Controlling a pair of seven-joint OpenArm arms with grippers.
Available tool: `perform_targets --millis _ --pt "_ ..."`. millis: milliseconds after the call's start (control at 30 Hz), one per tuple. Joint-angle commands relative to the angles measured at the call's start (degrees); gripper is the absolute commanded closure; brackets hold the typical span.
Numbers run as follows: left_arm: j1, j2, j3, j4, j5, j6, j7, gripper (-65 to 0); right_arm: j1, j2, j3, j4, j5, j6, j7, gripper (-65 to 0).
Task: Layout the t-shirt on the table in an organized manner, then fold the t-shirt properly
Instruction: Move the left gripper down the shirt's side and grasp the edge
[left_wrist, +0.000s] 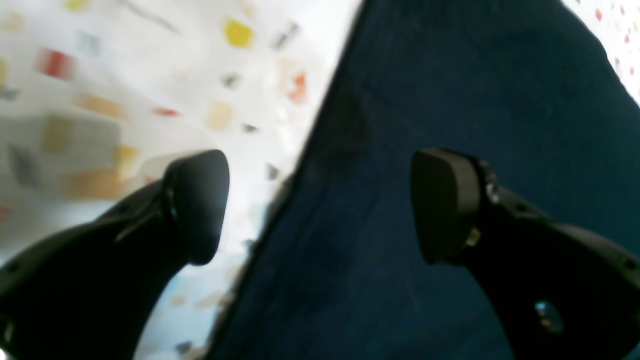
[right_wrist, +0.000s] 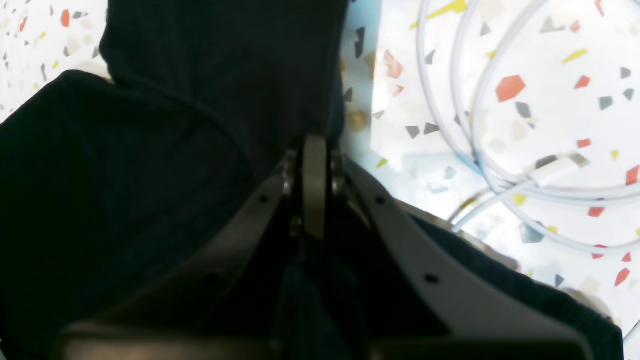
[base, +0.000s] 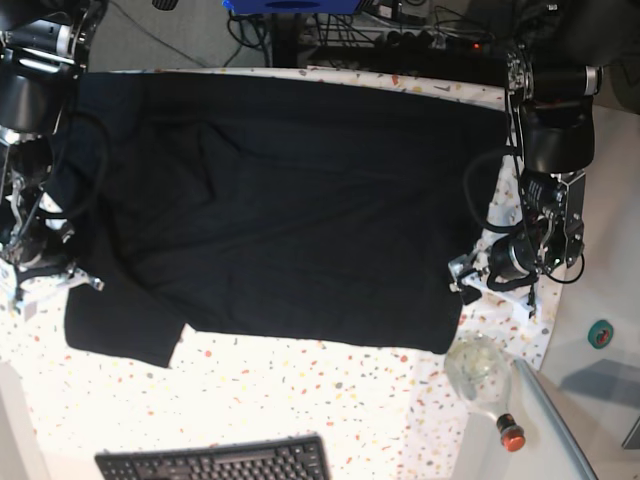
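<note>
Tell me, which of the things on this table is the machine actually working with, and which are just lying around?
Part of the job:
- black t-shirt, spread flat
- speckled table under it

Just lying about:
- black keyboard at the near edge
- white cables beside the shirt
- clear bottle with a red cap
- green tape roll off to the side

Grey floor (base: 160, 40), tangled cables (base: 400, 25)

Plain black t-shirt (base: 290, 200) on white table (base: 330, 400) flecked red, yellow, grey.
</note>
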Motion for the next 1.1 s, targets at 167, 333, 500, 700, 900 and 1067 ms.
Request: perform_targets --millis 167,333,500,700,900,1067 --pt "-1.57 -0.12 5.14 -1.76 -0.71 -0.32 0.46 -53.2 1.34 1.26 0.59 1.01 0.45 0.26 0.97 0.0" --pt "-0.87 0.32 8.84 -1.84 -0.98 -0.32 0.55 -52.7 1.43 1.26 0.67 1.01 0.45 0.26 0.97 0.0" --pt "-0.17 0.15 5.67 -1.76 -0.98 -0.32 0.81 -22.1 1.43 1.44 0.67 1.01 0.45 0.26 0.97 0.0" --pt "-0.17 0.06 5.23 -1.23 -0.89 -0.32 0.9 0.0 1.34 1.44 0.67 1.01 0.45 0.26 0.97 0.0" --pt "2.03 -1.35 4.62 4.22 -0.98 0.04 0.81 0.0 1.34 1.44 0.67 1.01 0.45 0.26 0.97 0.0" --pt "6.34 -1.26 -1.8 14.24 -0.8 0.04 6.53 0.0 1.34 1.44 0.67 0.66 0.45 0.26 0.97 0.0"
